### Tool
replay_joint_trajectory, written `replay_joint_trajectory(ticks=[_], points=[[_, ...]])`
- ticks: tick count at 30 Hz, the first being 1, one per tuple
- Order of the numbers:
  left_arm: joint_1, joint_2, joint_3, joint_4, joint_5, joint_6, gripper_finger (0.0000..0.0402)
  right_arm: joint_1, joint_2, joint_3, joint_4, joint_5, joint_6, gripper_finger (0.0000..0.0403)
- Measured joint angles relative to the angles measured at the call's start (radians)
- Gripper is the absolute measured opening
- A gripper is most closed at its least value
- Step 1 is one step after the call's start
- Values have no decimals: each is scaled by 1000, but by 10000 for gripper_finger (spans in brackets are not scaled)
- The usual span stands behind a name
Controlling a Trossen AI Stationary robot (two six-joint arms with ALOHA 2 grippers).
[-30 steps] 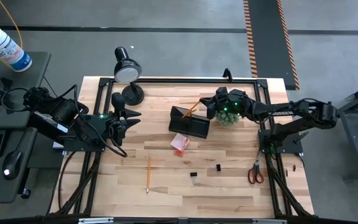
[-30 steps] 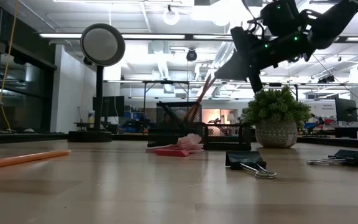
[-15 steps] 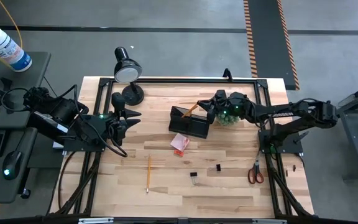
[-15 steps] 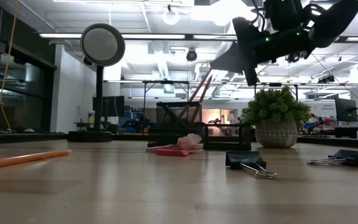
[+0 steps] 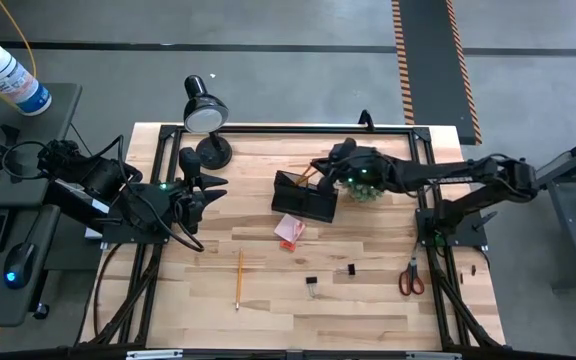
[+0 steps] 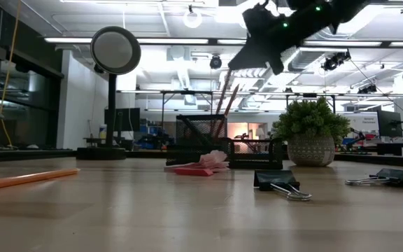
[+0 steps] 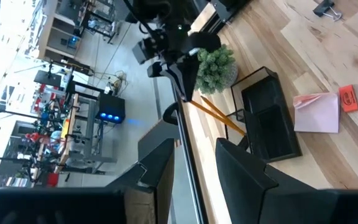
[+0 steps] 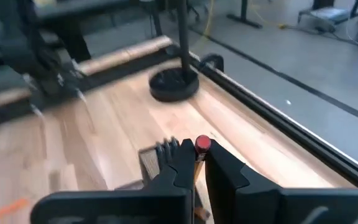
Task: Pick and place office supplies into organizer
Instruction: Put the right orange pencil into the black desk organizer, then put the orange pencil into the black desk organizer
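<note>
**Pencil over the organizer: a slip or a tip is the risk**

High view: the right gripper [image 5: 320, 165] sits over the back of the organizer [image 5: 305, 197], fingers pinched tight on a pencil [image 5: 306, 174] that slants down into the tall section. The left gripper [image 5: 211, 190] waits well off to the side, near the lamp [image 5: 204, 112], holding nothing. On the table, another pencil [image 5: 239, 277], the sticky pad [image 5: 289, 230], two clips [image 5: 311, 285] and the scissors [image 5: 410, 278] are all waiting their turn. My worry: let go while the pencil leans this hard and it could tip out over the rim.

Low view: the right gripper [image 6: 257, 43] is high above the organizer [image 6: 201, 140], and two pencils [image 6: 224, 105] lean in the basket. I can't tell how deep the held one sits. Drop it from there and it may bounce; drag sideways and the light basket could shift or topple. The plant [image 6: 311, 133] stands just beside, so a wide swing might clip it.

Left wrist view: that arm's own fingers [image 7: 244, 171] stand apart with nothing between them; both pencils [image 7: 219, 117] angle out over the organizer [image 7: 269, 118].

Right wrist view: the fingers [image 8: 225, 165] clamp right at the eraser [image 8: 202, 144] end. That's a thin hold, and the pencil could pivot.
</note>
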Motion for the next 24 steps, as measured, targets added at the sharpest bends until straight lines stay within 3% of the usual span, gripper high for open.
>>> replay_joint_trajectory(ticks=[14, 24], points=[[0, 0, 0, -8, 1, 0, 106, 19, 390, 373, -209, -33, -54, 14], [0, 0, 0, -16, 4, -8, 106, 24, 460, 599, -400, -70, -62, 100]])
